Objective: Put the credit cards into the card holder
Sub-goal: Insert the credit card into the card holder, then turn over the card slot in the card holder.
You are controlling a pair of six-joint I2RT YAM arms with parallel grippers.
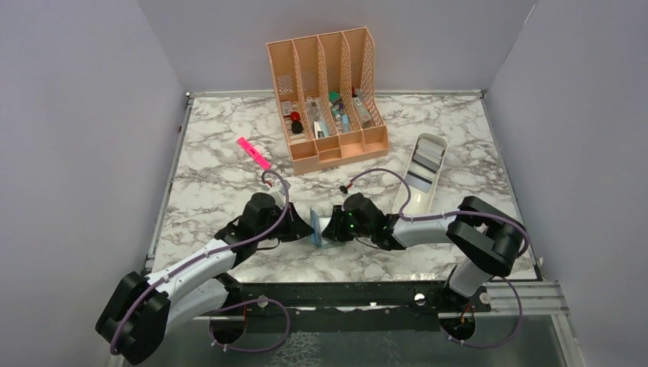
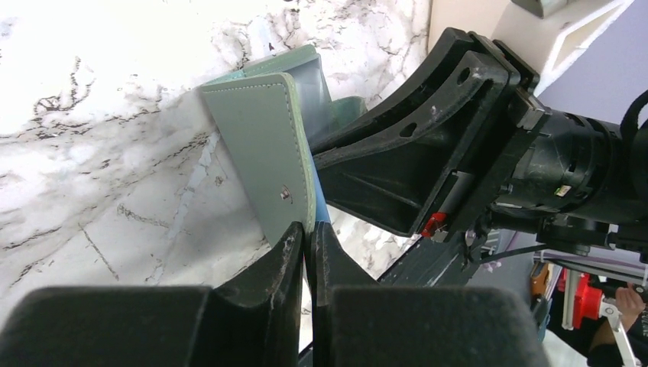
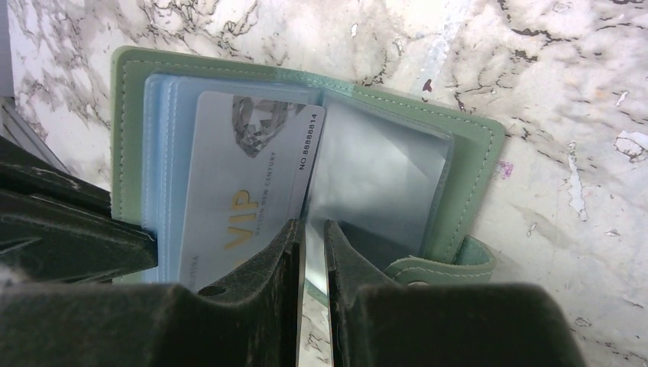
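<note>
The card holder (image 1: 315, 228) lies open on the marble with one cover raised, between both grippers. My left gripper (image 2: 307, 233) is shut on the edge of its grey-green cover (image 2: 264, 145), just below the snap stud. In the right wrist view the card holder (image 3: 468, 153) lies spread open, with its blue-grey pockets on the left. A silver credit card (image 3: 237, 183) with gold "VIP" lettering sits against those pockets. My right gripper (image 3: 312, 229) is shut on a thin clear pocket leaf at the fold, seen edge-on. The snap tab (image 3: 451, 267) hangs at the lower right.
A peach slotted desk organizer (image 1: 328, 99) with small items stands at the back centre. A long white tray (image 1: 424, 172) lies to the right, behind my right arm. A pink highlighter (image 1: 254, 153) lies at the left rear. Grey walls enclose the table.
</note>
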